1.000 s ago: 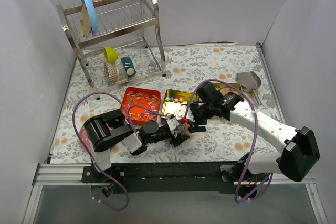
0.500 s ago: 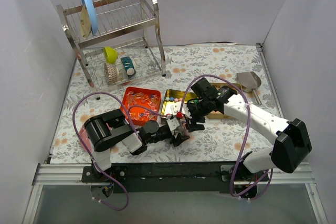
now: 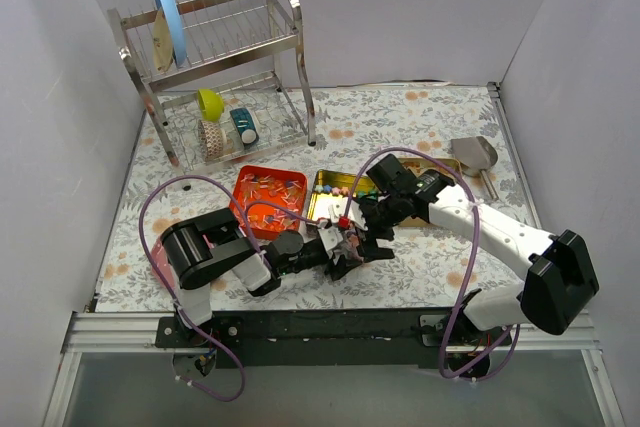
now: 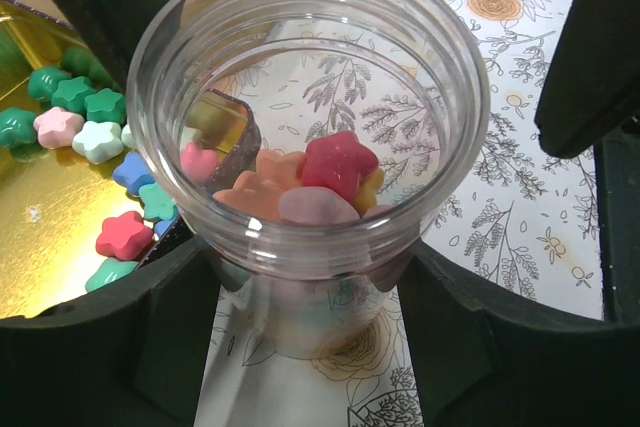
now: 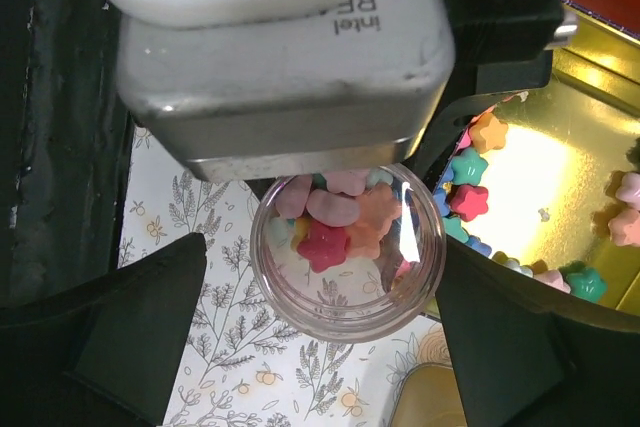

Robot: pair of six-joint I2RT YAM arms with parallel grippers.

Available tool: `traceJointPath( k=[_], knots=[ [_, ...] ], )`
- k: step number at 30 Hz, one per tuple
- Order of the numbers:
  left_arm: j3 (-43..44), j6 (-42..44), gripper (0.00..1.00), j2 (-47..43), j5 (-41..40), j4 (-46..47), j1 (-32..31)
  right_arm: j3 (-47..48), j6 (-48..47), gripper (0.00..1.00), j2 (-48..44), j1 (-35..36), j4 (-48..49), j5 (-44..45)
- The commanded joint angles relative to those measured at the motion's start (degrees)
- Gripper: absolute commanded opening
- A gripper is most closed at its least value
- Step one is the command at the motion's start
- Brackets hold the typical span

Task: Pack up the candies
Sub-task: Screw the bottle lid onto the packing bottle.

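Observation:
My left gripper (image 4: 305, 292) is shut on a clear open jar (image 4: 300, 247) standing on the floral mat. In the jar lie several star-shaped candies (image 4: 335, 162), red, pink, orange and yellow. My right gripper (image 5: 325, 272) hangs over the jar's mouth (image 5: 345, 315), open and empty, with one finger on each side. More star candies (image 4: 122, 235) lie in a gold tin (image 4: 40, 257) just behind the jar. In the top view both grippers meet at the jar (image 3: 345, 239). Wrapped candies lie in an orange tray (image 3: 268, 192).
A gold tin (image 3: 328, 190) sits behind the jar, and a second one (image 3: 445, 162) is partly hidden by my right arm. A metal scoop (image 3: 475, 154) lies at the far right. A dish rack (image 3: 215, 77) with a plate and cups stands at the back left.
My right gripper has hardly moved. My left gripper and the jar have stayed put.

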Motion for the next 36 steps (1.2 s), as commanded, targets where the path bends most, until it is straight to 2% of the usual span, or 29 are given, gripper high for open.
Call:
traceJointPath(
  k=[1,14,18,21,22,27,36],
  knots=[
    [-1.64,0.79,0.00,3.27,-1.65,-12.30,0.01,-3.31,2.86,0.98,-4.59,-0.66,-3.95,1.25],
    [-1.37,0.53,0.00,3.71,-2.09,-12.57,0.01,-5.78,2.25,0.98,-8.47,-7.60,-8.87,6.35],
    [-1.37,0.44,0.00,3.62,-1.75,-12.83,0.01,-1.39,3.91,0.98,-9.79,-10.50,-5.01,5.92],
    [-1.29,0.44,0.00,3.71,-1.48,-13.09,0.01,3.00,3.92,0.98,-9.09,-10.42,-2.98,1.10],
    [-1.29,0.44,0.00,3.71,-1.39,-13.10,0.01,4.32,3.91,0.98,-7.78,-10.24,-2.72,-1.97],
    [-1.11,0.53,0.00,3.62,-1.13,-13.62,0.01,9.42,3.13,0.98,-1.55,-6.91,-4.64,-5.77],
    [-1.02,0.53,0.00,3.80,-0.86,-13.71,0.01,15.22,-11.37,0.98,8.48,-5.58,-17.38,-8.59]
  ],
)
